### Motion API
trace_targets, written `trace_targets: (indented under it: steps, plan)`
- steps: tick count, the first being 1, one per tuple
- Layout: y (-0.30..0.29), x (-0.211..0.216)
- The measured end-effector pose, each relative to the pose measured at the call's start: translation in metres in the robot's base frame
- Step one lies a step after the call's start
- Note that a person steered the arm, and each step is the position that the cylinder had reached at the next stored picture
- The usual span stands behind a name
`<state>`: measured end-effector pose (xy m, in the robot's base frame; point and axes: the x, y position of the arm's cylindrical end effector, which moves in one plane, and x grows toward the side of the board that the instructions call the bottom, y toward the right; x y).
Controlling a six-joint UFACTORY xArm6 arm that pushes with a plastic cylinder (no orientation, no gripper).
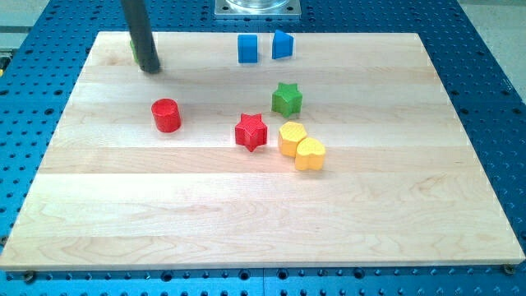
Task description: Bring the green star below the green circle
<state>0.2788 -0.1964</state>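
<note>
Seven blocks show clearly on a pale wooden board (246,205) made of glued planks, which lies on a blue perforated metal table (485,49); a grey metal base plate (258,8) sits at the top centre of the frame. My tip (150,69) is a bare dark rod holding nothing — it stands in the upper left of the frame, in front of a green block that peeks out on its left, mostly hidden, shape impossible to tell. The green star (287,99) sits right of centre, well apart from my tip. Below it, toward centre, lie the red star (251,131) and two yellow blocks touching each other — a rounded one (291,138) and a yellow heart (310,154). The red cylinder (166,115) stands left of centre. Two blue blocks, a blue cube (247,48) and an angled blue block (282,43), rest near the top edge.
</note>
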Motion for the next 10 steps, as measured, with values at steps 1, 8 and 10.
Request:
trace_targets:
  steps: [1, 8, 10]
  plan:
    - [0.0, -0.02]
    - [0.227, 0.097]
    - [0.174, 0.112]
